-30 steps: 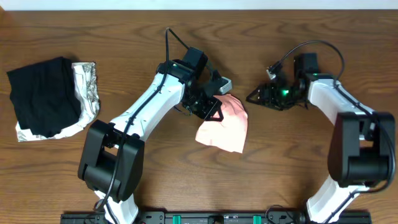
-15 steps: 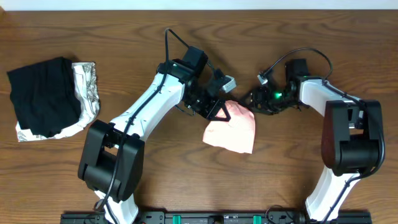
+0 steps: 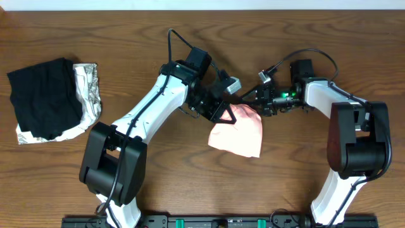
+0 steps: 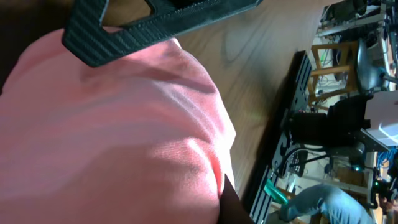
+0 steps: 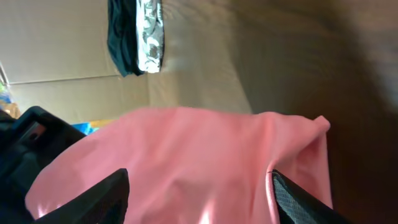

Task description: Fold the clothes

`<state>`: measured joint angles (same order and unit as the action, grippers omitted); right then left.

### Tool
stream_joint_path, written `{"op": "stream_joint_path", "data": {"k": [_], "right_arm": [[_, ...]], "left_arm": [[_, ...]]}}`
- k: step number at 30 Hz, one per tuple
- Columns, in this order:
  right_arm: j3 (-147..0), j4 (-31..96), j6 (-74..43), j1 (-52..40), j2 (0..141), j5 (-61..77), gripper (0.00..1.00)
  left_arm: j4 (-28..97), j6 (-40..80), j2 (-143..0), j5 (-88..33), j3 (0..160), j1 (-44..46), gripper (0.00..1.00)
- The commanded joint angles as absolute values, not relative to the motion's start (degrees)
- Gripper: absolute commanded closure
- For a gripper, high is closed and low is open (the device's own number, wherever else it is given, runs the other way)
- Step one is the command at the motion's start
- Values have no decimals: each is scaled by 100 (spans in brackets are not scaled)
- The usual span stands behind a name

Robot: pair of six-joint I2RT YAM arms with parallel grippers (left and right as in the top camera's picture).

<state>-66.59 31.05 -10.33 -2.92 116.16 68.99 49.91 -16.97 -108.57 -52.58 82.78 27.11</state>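
Observation:
The clothes, a salmon-pink T-shirt point(image 3: 238, 132), hang bunched into a small bundle above the middle of the wooden table. My left gripper point(image 3: 223, 113) is shut on the bundle's upper left edge. In the left wrist view pink fabric point(image 4: 112, 137) fills the frame under one black finger point(image 4: 155, 18). My right gripper point(image 3: 254, 101) stands open at the shirt's upper right corner. In the right wrist view its two fingertips point(image 5: 298, 199) straddle the pink cloth point(image 5: 199, 155). No lettering shows.
A black folded garment point(image 3: 44, 98) lies on a silvery-white patterned cloth point(image 3: 90, 88) at the far left, both also in the right wrist view as the black garment point(image 5: 123, 37) and silvery cloth point(image 5: 151, 34). A black rail point(image 3: 202, 221) runs along the front edge.
My left gripper has carried the pink shirt a little to the right. My right gripper has moved left up to the shirt's edge and its fingers have spread wider.

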Motion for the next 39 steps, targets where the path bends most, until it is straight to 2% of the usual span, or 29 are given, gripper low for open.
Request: {"op": "stream_joint_path", "data": {"k": [1, 5, 11, 15, 18, 30, 31, 33, 36, 39], "right_arm": [[-6681, 3253, -1087, -316, 11692, 6945, 31], [-6681, 3542, -1085, -296, 11699, 6342, 28], [-6678, 3701, -1063, -303, 11701, 6296, 25], [-6678, 3754, -1066, -307, 11701, 6335, 17], [-6678, 3747, -1063, -318, 11701, 6657, 13], [-6678, 3127, -958, -574, 11701, 8667, 16], [-6678, 3098, -958, -574, 11701, 8748, 18], [-6678, 3100, -958, -552, 11701, 8770, 28], [-6678, 3098, -958, -526, 11701, 8768, 58], [-6678, 3000, -958, -513, 11701, 8766, 99]], "left_arm": [[5006, -1994, -10779, -5439, 8337, 2700, 94], [4995, -2053, -10586, -5304, 8340, 2661, 94], [5006, -2053, -10276, -4683, 8340, 2604, 94], [4984, -2051, -10110, -4668, 8340, 2571, 94], [4984, -2047, -10073, -4692, 8340, 2574, 94], [4989, -2047, -10073, -4709, 8337, 2574, 94], [4989, -2047, -10073, -4709, 8340, 2574, 94], [4989, -2047, -10073, -4709, 8337, 2574, 94], [4989, -2047, -10073, -4709, 8337, 2574, 94], [5000, -2023, -10073, -4709, 8340, 2574, 94]]}}
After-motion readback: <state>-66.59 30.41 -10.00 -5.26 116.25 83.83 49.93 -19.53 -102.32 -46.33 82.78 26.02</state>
